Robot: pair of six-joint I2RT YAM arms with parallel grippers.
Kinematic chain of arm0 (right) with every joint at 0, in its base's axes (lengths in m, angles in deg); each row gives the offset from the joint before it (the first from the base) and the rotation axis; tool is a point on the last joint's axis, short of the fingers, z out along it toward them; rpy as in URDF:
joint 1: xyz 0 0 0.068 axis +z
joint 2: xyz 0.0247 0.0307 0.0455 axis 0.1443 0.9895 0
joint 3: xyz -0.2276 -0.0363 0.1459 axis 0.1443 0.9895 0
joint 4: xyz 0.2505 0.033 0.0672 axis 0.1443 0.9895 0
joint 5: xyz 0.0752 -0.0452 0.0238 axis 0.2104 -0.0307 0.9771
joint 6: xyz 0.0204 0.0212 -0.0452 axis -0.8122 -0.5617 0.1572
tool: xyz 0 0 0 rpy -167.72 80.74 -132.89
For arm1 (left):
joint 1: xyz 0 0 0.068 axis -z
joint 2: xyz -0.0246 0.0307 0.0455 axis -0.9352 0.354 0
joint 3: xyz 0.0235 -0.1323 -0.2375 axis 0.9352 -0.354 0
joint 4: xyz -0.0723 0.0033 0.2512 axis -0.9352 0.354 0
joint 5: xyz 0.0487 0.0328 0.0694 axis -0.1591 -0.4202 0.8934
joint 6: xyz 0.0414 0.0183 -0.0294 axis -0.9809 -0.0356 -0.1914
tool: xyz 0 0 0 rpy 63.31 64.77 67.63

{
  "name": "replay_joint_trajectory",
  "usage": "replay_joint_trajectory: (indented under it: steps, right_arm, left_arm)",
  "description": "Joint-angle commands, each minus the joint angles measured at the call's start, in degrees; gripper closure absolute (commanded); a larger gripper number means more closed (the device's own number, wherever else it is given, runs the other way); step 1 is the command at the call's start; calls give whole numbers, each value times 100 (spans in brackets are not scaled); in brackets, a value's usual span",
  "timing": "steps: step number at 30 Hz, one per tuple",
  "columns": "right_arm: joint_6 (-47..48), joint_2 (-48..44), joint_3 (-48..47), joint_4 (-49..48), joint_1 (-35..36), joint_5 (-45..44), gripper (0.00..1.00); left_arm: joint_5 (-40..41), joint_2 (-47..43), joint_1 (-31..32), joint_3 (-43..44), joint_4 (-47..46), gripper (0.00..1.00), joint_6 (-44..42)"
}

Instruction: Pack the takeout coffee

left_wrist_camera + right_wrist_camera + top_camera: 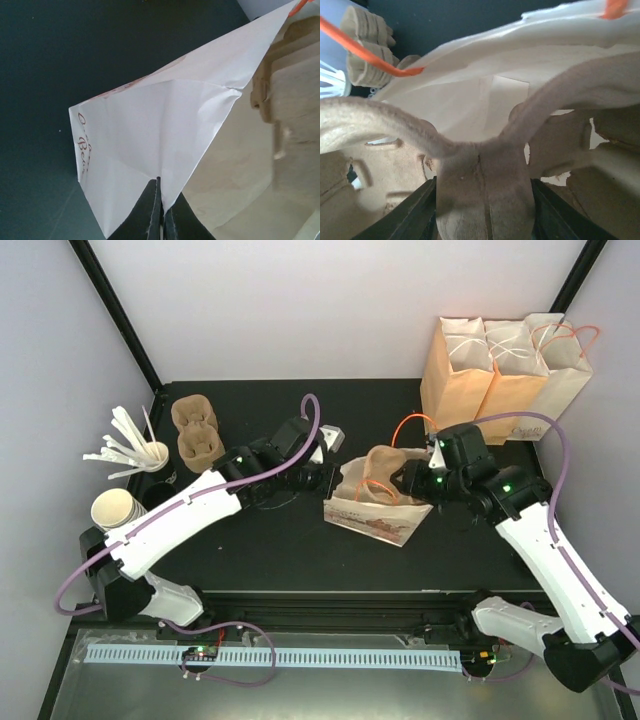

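Note:
A white paper bag (375,520) with red print stands upright mid-table, mouth facing up. My left gripper (332,480) is shut on the bag's left rim; in the left wrist view the fingers (161,187) pinch the white paper (150,130). My right gripper (405,480) is shut on a brown pulp cup carrier (385,465) at the bag's mouth. In the right wrist view the carrier's centre post (480,185) fills the gap between the jaws, with the bag's inside (470,100) beyond. The takeout coffee is hidden or out of view.
Three tan paper bags (505,365) stand at the back right. A stack of pulp carriers (197,430) sits back left. A cup of white sticks (140,450) and a stack of white cups (115,510) are at the left edge.

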Motion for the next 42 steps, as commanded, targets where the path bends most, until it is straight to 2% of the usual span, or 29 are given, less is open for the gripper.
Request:
replay_joint_trajectory:
  steps: [1,11,21,26,32,34,36,40,42]
  right_arm:
    - [-3,112,-113,296,414,-688,52]
    - [-16,572,-130,499,1012,-1426,50]
    - [105,1162,-25,675,1030,-2043,48]
    - [64,1386,2,558,1031,-1939,48]
    - [182,1547,160,200,1029,-1794,48]
    - [337,1558,256,119,1028,-1698,48]
    - [586,1503,414,-37,1035,-1580,49]
    - [1114,1396,667,-160,1036,-1657,49]
    - [1343,1407,692,-110,1041,-1681,50]
  left_arm:
    - [462,-230,161,-282,-608,98,710]
    - [972,-381,565,-687,-1243,97,1741]
    - [2138,-736,1124,-1084,-1643,96,2173]
    - [2537,-795,1418,-1168,-1702,95,2510]
    - [2483,-791,1589,-1245,-1825,93,2979]
    - [2462,-803,1627,-1281,-1864,87,3066]
    - [2417,-808,1644,-1322,-1942,74,2996]
    - [2687,-808,1571,-1296,-1837,46,2254]
    - [2317,-983,1308,-1237,-1736,41,1820]
